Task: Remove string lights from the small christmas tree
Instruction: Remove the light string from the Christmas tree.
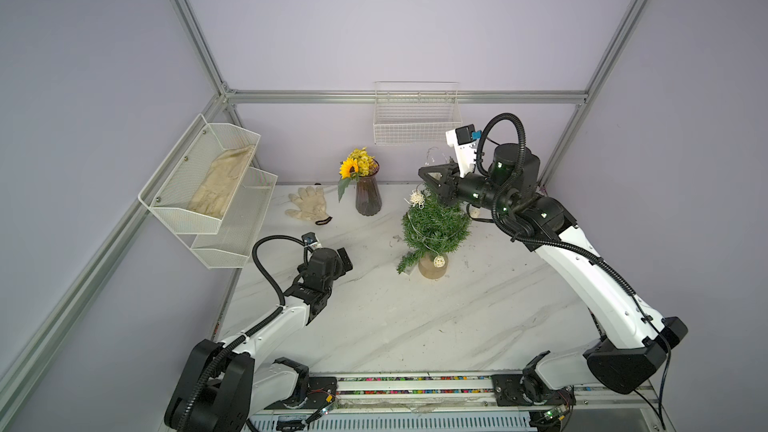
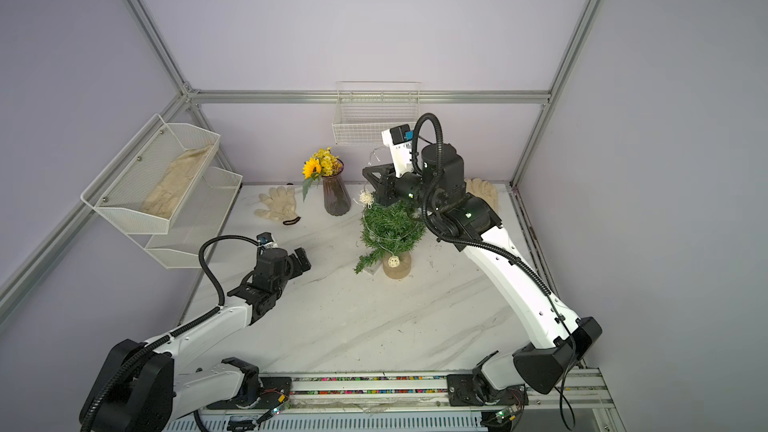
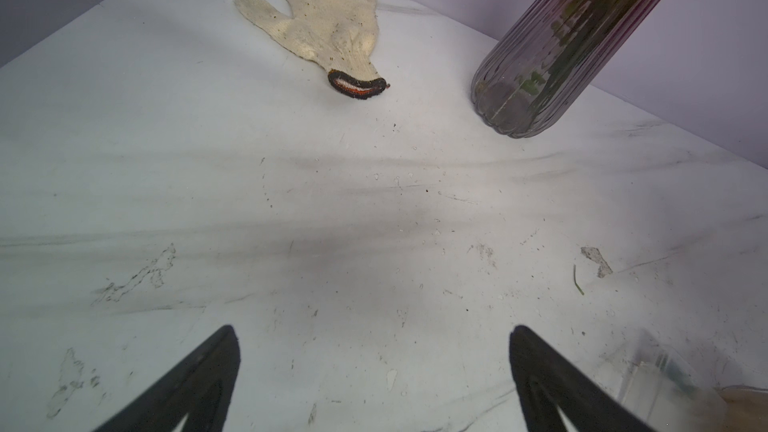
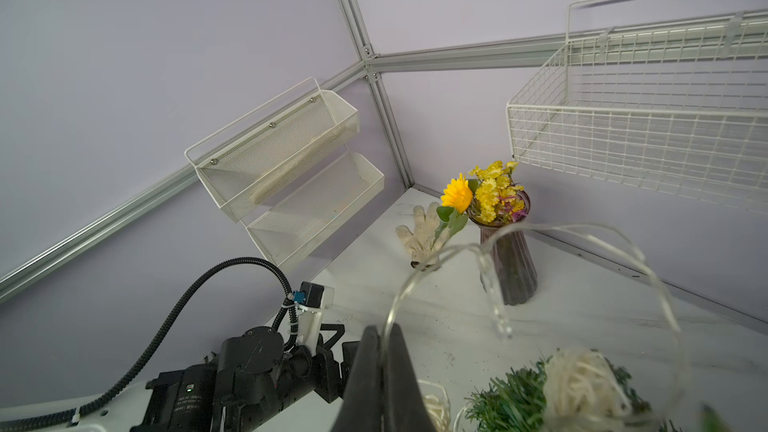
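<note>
Pinching the string lights (image 4: 577, 380) by their wire, my right gripper (image 4: 380, 330) is clamped just above the small christmas tree (image 1: 434, 228) to lift loops clear; the rest wraps it. My left gripper (image 3: 374, 328), spread wide, idles well aside.

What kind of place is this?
Probably a robot test booth, not a home: plain walls in a metal frame, with a left arm and right arm mounted at the table edge.

place: robot lab cell | signs: aluminium-profile frame (image 1: 407, 96) holding plain lilac wall panels (image 1: 374, 14); marble-pattern bench (image 1: 415, 326); left arm (image 1: 266, 326) and right arm (image 1: 582, 268) mounted on a rail (image 1: 415, 384) along its near edge
</note>
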### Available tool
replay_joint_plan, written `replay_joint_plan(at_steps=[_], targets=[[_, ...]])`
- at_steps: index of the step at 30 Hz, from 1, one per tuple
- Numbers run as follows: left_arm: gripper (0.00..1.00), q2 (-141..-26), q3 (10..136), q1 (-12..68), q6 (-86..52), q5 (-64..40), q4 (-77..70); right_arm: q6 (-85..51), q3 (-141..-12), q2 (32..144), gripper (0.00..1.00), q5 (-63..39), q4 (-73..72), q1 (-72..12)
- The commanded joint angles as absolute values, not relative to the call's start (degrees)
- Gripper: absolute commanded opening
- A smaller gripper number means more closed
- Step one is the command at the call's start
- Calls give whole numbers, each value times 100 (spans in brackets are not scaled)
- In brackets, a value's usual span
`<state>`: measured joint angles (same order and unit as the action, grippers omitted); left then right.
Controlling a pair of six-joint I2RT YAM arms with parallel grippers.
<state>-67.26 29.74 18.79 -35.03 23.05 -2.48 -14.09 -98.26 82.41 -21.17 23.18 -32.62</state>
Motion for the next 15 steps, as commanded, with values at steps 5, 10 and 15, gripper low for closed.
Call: replay_joint_plan(at_steps=[5,10,15], targets=[[100,-6562,2743,1869,-3807,2736,-684,-1264,-10002,8214,0,-3407,2432,-3261],[99,-6330,2696,1869,-3532,2193,-951,-956,-9422,7879,0,-3603,2805,-3260],[95,-6255,3634,1869,-3955,1676,51,-954,-7841,7166,0,-3285,2483,-3261]])
